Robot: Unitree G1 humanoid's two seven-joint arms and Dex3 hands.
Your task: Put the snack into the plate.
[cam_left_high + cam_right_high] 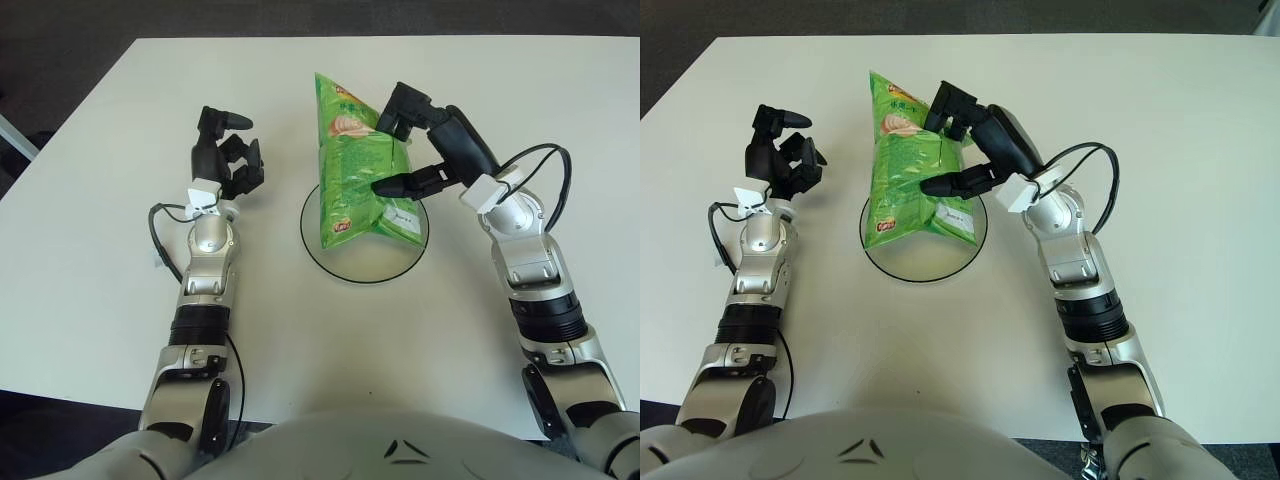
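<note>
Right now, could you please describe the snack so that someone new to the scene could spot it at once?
On the white table, look to the round plate with a dark rim near the middle. Over its far half is the snack, a bright green crinkly bag, gripped by the right hand. It is the only green thing there.
</note>
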